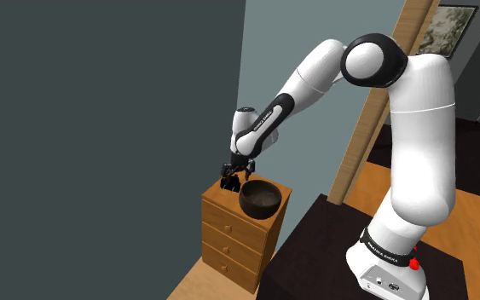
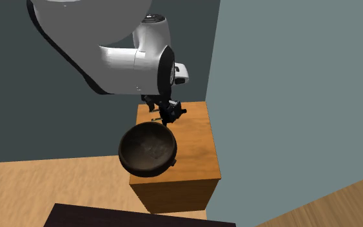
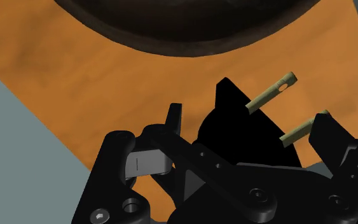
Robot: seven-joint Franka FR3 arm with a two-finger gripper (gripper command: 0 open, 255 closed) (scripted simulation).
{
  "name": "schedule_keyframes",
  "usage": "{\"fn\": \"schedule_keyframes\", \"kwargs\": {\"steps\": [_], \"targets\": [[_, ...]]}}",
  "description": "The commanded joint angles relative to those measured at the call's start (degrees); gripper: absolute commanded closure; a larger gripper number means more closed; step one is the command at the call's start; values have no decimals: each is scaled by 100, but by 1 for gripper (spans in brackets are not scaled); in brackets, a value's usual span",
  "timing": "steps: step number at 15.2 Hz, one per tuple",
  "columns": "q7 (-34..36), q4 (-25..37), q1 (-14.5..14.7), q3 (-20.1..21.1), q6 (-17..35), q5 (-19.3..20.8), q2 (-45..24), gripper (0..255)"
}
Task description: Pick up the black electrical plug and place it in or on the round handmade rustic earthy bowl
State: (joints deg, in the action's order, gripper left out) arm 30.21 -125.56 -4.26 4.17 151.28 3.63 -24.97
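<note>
plug: black electrical plug (image 3: 241, 127) with two brass-coloured prongs (image 3: 271, 95), right at the tip of the gripper (image 3: 250, 121), over the bare wood of the cabinet top; whether it rests on the wood or hangs just above it cannot be told.
plug in the outer views: a small dark shape (image 2: 173, 114) under the wrist, behind the bowl in the second exterior view.
grip: cannot tell whether the gripper is open or clamped on the plug; black lies on black there.
gripper: pointing down over the cabinet top (image 1: 232, 179), beside the bowl (image 2: 166, 111).
bowl: round, dark brown, rough inside (image 2: 147, 149), upright on the cabinet top near its front corner, just beside the plug with a strip of wood between them (image 3: 190, 32); nothing lies in it (image 1: 261, 198).
cabinet: small wooden chest of drawers (image 1: 229, 232), standing in a corner against grey-blue walls (image 2: 289, 97).
arm: white franka arm (image 1: 417, 111) reaching from its stand (image 1: 391, 274) toward the shoulder view's left.
floor: light wood (image 2: 44, 187).
</note>
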Motion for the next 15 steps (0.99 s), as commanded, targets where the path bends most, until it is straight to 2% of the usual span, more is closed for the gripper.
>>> {"fn": "schedule_keyframes", "kwargs": {"steps": [1,6,14,15], "targets": [[50,109,37,-24,112,31,-216,0],[78,188,66,-63,367,69,-550,0],[78,190,66,-63,366,69,-551,0],[78,189,66,-63,366,69,-551,255]]}}
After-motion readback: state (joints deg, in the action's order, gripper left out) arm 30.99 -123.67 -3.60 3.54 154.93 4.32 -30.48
